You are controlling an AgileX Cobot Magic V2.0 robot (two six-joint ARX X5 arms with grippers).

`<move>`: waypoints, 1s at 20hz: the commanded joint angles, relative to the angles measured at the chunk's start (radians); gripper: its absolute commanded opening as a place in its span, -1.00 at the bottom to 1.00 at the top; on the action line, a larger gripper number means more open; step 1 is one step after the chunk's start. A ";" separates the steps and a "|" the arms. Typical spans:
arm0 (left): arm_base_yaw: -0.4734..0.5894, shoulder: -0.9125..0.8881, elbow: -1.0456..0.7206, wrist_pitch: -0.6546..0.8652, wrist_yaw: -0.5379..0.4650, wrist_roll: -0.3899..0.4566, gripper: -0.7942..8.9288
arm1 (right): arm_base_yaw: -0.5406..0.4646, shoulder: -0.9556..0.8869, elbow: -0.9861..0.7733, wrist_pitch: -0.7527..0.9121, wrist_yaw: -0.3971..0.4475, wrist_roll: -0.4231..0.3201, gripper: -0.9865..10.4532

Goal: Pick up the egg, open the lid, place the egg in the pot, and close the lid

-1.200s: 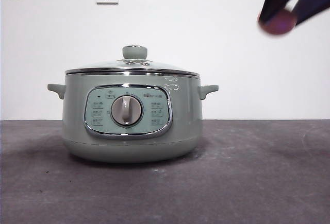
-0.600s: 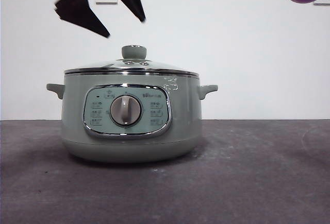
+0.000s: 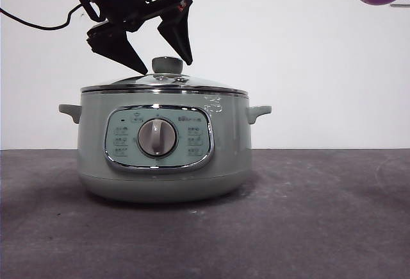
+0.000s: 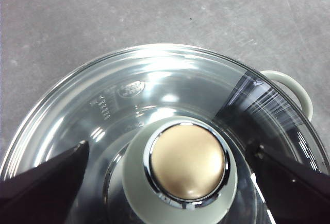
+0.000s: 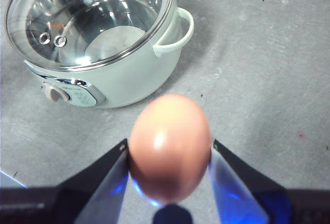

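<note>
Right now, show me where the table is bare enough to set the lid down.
Bare table lies in front of the pot and to both its sides, widest on the side under the right gripper, which holds the egg high. Crowded: above the lid, where the open left gripper straddles the knob.

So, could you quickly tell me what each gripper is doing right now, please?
Left gripper: open, jaws either side of the lid knob.
Right gripper: shut on the egg.
</note>
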 commanded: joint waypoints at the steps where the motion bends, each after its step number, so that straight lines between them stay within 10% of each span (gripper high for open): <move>1: -0.010 0.002 0.002 0.003 0.006 0.012 0.11 | 0.002 -0.003 -0.001 0.007 -0.001 0.006 -0.85; 6: -0.017 0.003 0.002 0.002 0.011 0.011 0.11 | 0.002 -0.003 -0.001 0.007 -0.001 0.006 -0.85; 11: -0.017 0.003 0.002 -0.018 0.015 0.008 -0.49 | 0.002 -0.003 -0.001 0.007 -0.001 0.006 -0.85; 20: -0.016 0.003 0.002 -0.016 0.015 -0.015 -0.85 | 0.002 -0.012 -0.001 0.010 -0.001 0.006 -0.85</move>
